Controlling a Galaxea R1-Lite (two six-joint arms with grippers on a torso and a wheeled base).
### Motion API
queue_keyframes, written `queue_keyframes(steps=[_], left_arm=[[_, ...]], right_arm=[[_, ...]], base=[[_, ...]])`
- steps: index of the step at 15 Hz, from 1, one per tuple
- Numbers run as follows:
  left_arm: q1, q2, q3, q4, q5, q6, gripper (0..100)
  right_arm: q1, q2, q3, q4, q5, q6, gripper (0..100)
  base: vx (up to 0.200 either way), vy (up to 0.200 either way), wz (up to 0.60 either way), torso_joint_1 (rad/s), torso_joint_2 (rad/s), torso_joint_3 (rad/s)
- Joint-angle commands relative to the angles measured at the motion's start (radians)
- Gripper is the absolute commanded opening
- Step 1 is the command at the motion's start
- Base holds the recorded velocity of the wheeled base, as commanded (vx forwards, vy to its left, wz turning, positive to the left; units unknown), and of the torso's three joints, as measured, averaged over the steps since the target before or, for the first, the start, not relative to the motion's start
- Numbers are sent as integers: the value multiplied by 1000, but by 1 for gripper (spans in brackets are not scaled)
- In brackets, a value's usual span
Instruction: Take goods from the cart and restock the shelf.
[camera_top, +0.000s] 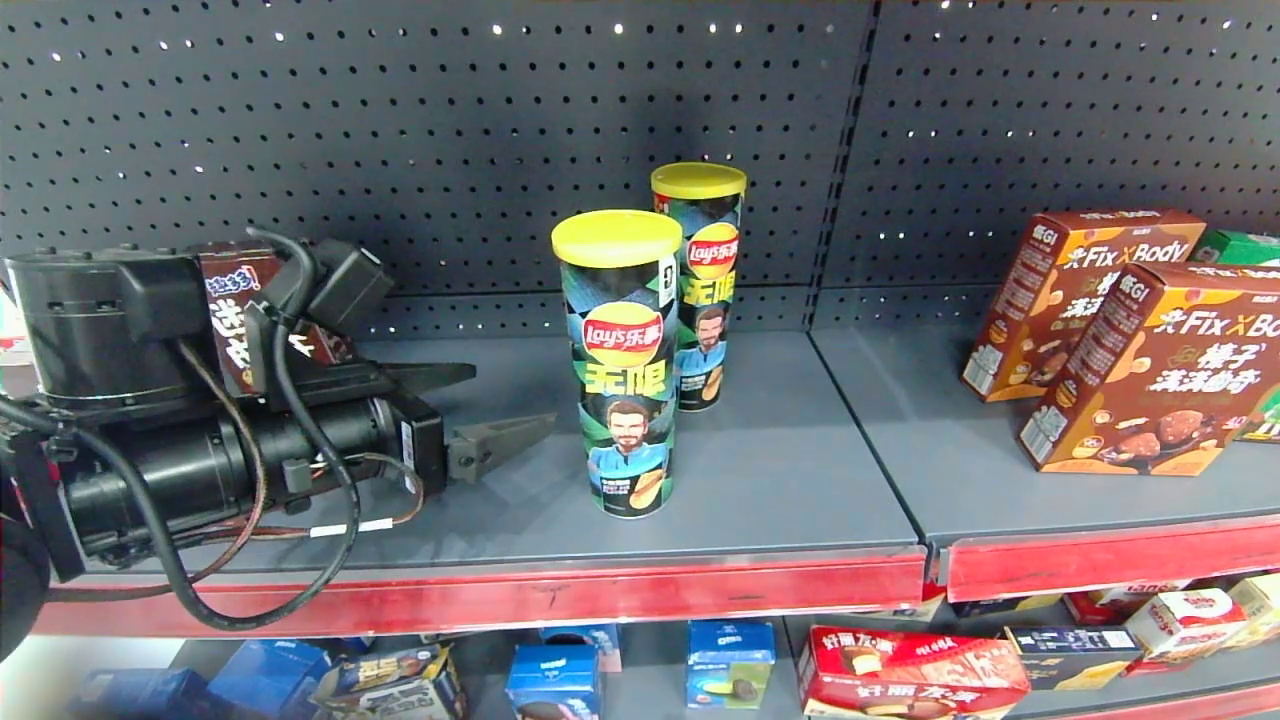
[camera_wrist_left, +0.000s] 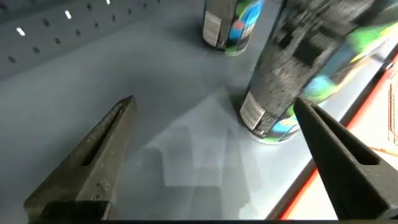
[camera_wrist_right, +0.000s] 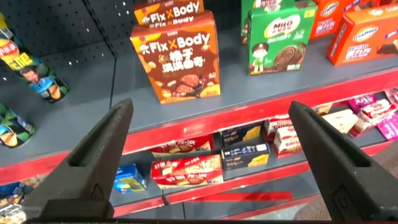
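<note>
Left end effector (camera_top: 492, 408) hovered released, fingers spread and empty, over the grey shelf (camera_top: 780, 480), just beside the front chip can (camera_top: 620, 370). That can stood upright, yellow lid on, contents hidden. A second chip can (camera_top: 700, 290) stood close behind it. Right end effector (camera_wrist_right: 211, 162) hung released, facing brown biscuit boxes (camera_wrist_right: 177, 59).

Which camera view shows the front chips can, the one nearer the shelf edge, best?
The head view: the front chips can stands upright, whole from top to base. The left wrist view gives its lower part, blurred, beside the open left gripper. The right wrist view catches it partly, cut by the edge.
</note>
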Motion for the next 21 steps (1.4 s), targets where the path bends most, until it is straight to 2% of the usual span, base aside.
queue_keyframes(steps=[1, 3, 7, 21], left_arm=[[0, 47, -12, -3, 0, 1, 100], [-9, 74, -21, -3, 1, 15, 100], [-18, 93, -32, -3, 1, 15, 100], [-115, 147, -89, -3, 28, 15, 100]], right_arm=[[0, 15, -16, -1, -1, -1, 100], [0, 12, -16, 1, -1, -1, 100], [0, 6, -15, 2, -1, 0, 100], [-1, 2, -4, 12, -1, 0, 100]], base=[[0, 0, 0, 0, 0, 0], [0, 0, 0, 0, 0, 0], [0, 0, 0, 0, 0, 0], [0, 0, 0, 0, 0, 0]])
